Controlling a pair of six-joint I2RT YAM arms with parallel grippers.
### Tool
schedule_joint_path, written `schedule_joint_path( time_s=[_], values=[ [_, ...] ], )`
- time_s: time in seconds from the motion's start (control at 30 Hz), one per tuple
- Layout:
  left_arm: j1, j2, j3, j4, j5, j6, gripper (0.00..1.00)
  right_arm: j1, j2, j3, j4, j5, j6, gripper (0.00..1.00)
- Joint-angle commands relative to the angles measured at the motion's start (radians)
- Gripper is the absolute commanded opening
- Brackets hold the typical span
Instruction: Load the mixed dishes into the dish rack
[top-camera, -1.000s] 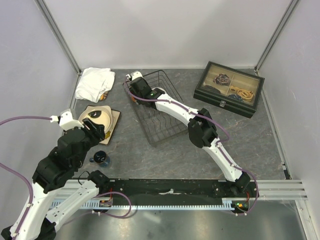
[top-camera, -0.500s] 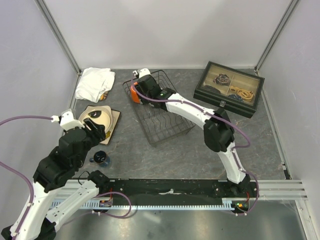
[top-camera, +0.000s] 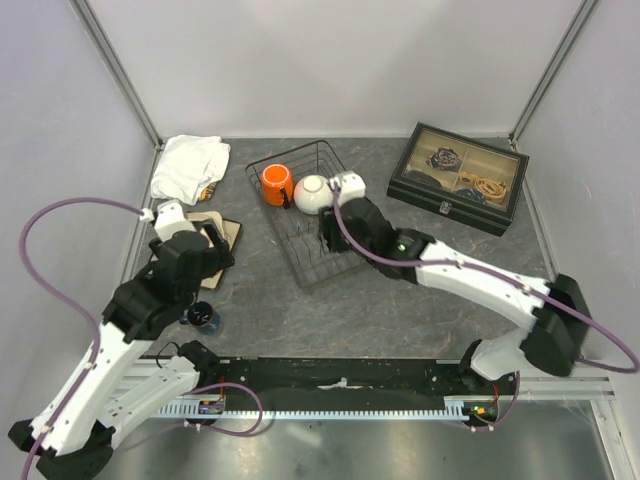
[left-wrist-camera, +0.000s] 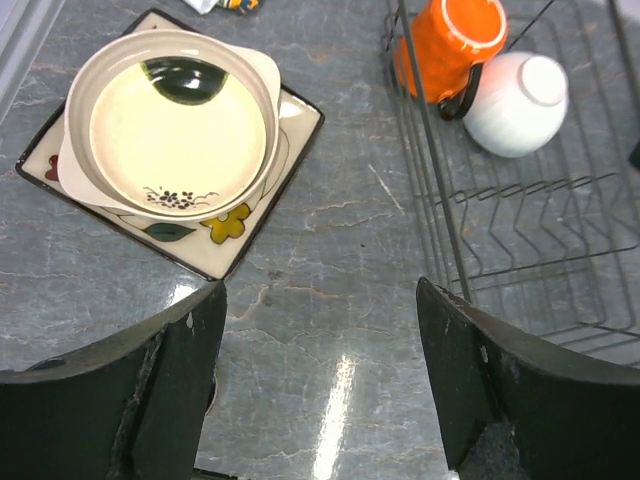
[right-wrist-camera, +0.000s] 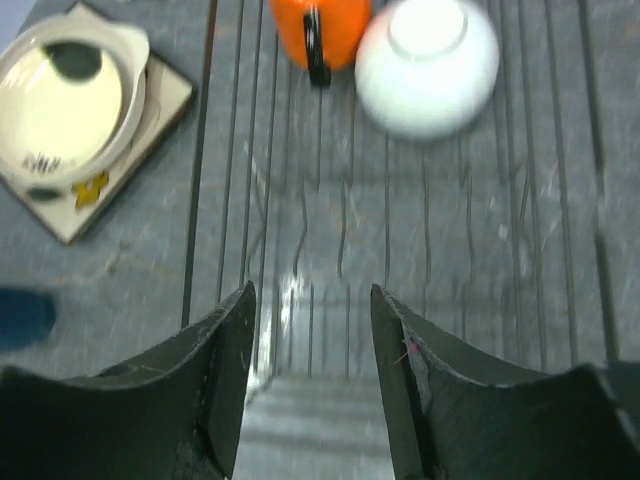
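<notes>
Though obscured overhead, cream plate (left-wrist-camera: 180, 120) wristward.

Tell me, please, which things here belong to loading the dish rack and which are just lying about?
For the job:
rack
mug, already in the rack
bowl, already in the rack
round plate
square plate under it

Lying about:
cloth
box
small dark item

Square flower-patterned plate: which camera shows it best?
Left wrist: the square plate is sharp and fully in frame, round plate stacked on it. Right wrist shows it blurred in a corner; in top external the left arm hides most of it.
</notes>
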Motion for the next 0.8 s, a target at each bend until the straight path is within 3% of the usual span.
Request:
schedule_joint_path(
  time_s=[0.0,0.2,0.37,0.57,0.77],
  values=[
    [0.004,0.094,-0.032,0.102,-0.038,0.052,0.83,0.045,-0.234,-0.207,0.021,0.037,0.141,0.56],
    [0.081,0.211,-0.031,0.191,-0.004,0.087,0.83,0.112,-0.512,-0.349,-0.125,0.146,0.216,0.56],
    [0.251,0.315,-0.039,0.294,0.134,0.175,0.82,0.122,-0.668,-0.392,-0.189,0.153,0.228,0.56],
    [0.309,0.377,-0.08,0.374,0.135,0.21,0.79,0.122,-0.709,-0.441,-0.228,0.12,0.231,0.57],
    [0.379,0.371,-0.184,0.443,0.171,0.135,0.76,0.122,-0.768,-0.496,-0.188,0.051,0.268,0.57]
  ],
)
